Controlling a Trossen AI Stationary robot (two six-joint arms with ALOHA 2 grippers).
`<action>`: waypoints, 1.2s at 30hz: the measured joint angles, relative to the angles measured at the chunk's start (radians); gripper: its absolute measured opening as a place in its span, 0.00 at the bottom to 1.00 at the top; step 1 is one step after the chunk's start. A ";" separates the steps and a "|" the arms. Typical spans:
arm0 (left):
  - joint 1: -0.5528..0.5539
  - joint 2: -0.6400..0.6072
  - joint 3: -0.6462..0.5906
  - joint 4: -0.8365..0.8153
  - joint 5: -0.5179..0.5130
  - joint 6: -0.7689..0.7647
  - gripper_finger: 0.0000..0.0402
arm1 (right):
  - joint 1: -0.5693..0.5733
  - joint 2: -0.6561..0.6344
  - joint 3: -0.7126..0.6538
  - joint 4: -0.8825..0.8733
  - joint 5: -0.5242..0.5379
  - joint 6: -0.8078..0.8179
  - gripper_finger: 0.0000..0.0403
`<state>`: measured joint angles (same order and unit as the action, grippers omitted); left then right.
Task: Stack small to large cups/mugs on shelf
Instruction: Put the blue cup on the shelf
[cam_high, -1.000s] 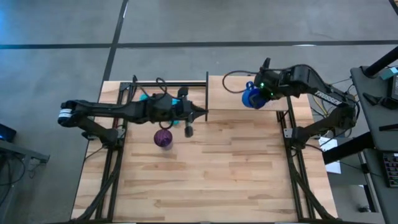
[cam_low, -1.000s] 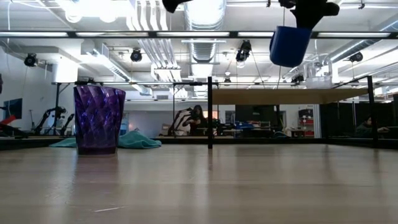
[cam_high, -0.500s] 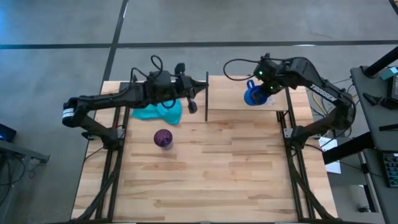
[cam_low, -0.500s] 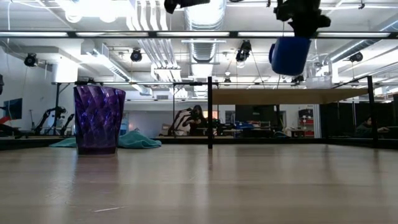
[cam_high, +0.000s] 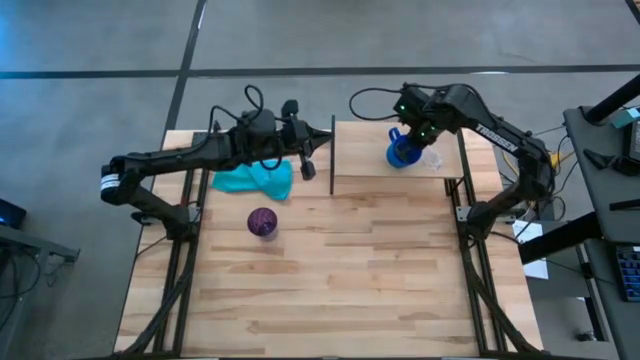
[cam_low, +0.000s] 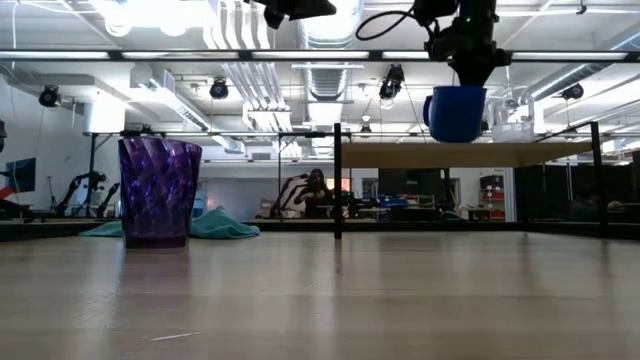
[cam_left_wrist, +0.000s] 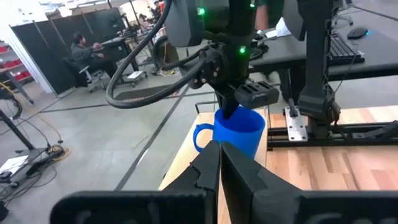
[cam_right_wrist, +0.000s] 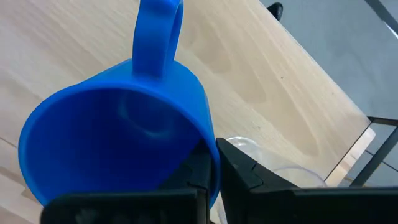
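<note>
Blue and glossy, the mug (cam_high: 404, 152) hangs by its rim from the right gripper (cam_high: 418, 136), whose fingers (cam_right_wrist: 205, 163) are clenched on the wall, one inside and one outside, about a quarter turn round from the handle. From above it sits over the shelf (cam_high: 360, 150); the level view puts its base at or just above the shelf top, and I cannot tell whether it touches. The mug stands upright with its mouth up.

It looks rigid, probably ceramic or hard plastic, so it will not give under the pinch. A smooth glazed wall is likely slippery, and a rim pinch lets the weight swing if the wrist tilts. Keeping it plumb and letting go only once the base is seated seems wise.

Beside it on the shelf stands the clear cup (cam_low: 511, 131), near the mug on the side away from the handle. It seems thin and very light, easy to knock over or crush. A gentle pinch on its rim, or across its body, would suit it. Being transparent, its edges are hard to read in the wrist view.

Out on the counter (cam_high: 330, 290) stands the purple tumbler (cam_high: 263, 222), upright and well apart from the shelf. Its ribs should give good purchase, and its wide mouth invites a rim grasp.

By the shelf's left end hovers the left gripper (cam_high: 308, 168), its fingers pressed together on nothing.
</note>
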<state>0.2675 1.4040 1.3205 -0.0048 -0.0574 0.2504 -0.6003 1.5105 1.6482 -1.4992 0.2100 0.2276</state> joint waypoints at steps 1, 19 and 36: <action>0.000 0.000 0.000 -0.007 0.000 0.000 0.00 | -0.003 0.003 0.000 0.000 0.000 0.000 0.03; 0.010 0.001 0.000 -0.030 0.000 0.050 0.00 | -0.031 0.003 0.000 0.020 -0.009 -0.047 0.03; 0.010 0.001 0.003 -0.030 0.001 0.050 0.00 | -0.048 0.004 0.000 0.021 -0.050 -0.057 0.03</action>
<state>0.2775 1.4048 1.3231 -0.0345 -0.0566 0.3008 -0.6484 1.5146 1.6485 -1.4784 0.1603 0.1707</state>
